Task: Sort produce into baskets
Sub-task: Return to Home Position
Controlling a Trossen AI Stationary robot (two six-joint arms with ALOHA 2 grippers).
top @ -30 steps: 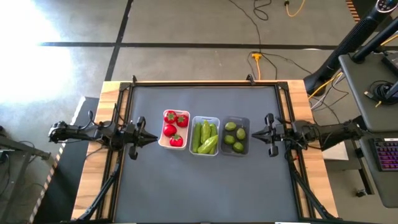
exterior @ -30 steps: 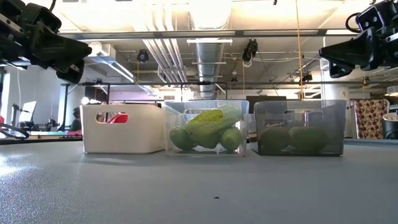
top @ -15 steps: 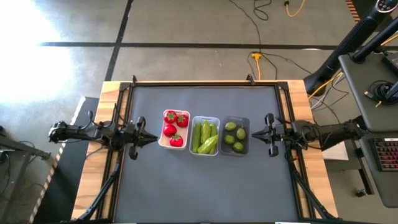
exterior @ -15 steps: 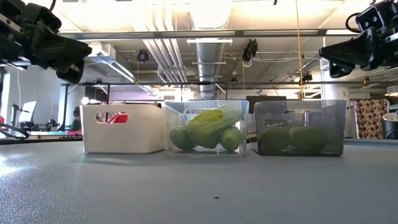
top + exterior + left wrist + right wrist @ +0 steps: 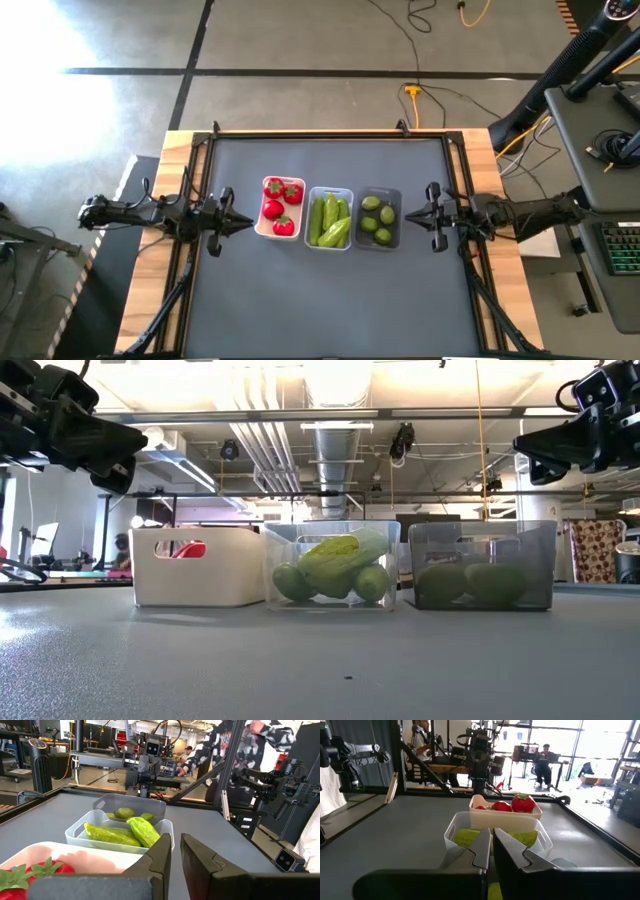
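The matte dark-grey surface (image 5: 330,300), edged in pale wood, fills the middle of the overhead frame. The left end effector (image 5: 244,222) hovers at centre-left and the right end effector (image 5: 409,213) at centre-right, each with its dark fingers clenched almost together on nothing. Between them, at frame centre, three rounded-corner rectangular plastic baskets stand in a close row: an opaque white basket (image 5: 262,228) leftmost, a clear basket (image 5: 330,247) in the middle, a smoky grey basket (image 5: 398,215) rightmost. Glossy red tomatoes (image 5: 277,205) with green tops lie in the white one, long green cucumbers (image 5: 330,222) pile in the clear one, and small round yellow-green limes (image 5: 372,204) sit in the grey one.
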